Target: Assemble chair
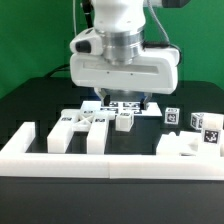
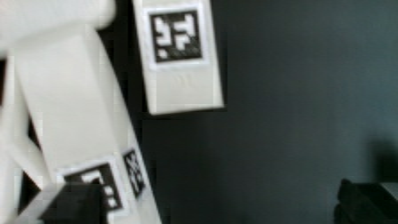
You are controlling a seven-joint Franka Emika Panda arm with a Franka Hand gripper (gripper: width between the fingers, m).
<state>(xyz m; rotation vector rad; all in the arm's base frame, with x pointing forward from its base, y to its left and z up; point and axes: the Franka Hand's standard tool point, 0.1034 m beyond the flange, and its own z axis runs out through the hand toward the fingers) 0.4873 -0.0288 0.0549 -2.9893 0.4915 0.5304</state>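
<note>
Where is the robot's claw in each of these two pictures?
Exterior view: the gripper hangs open at the centre, above the white chair parts.
Wrist view: only its dark fingertips show, one overlapping a tagged slab.
Shared landmark: the tagged white chair parts on the black table.

i see glossy white rounded arm, smooth plastic shells, no lettering i can read from here. under it, grey metallic collar rings wrist. small white rounded bulge sits on collar's side toward exterior view's left. dark cable-like strands behind upper arm. two-finger gripper: wide white boxy plastic body, softly rounded corners, short dark fingers beneath. wrist view gives me only blurred black finger ends, no screws or markings visible.
</note>
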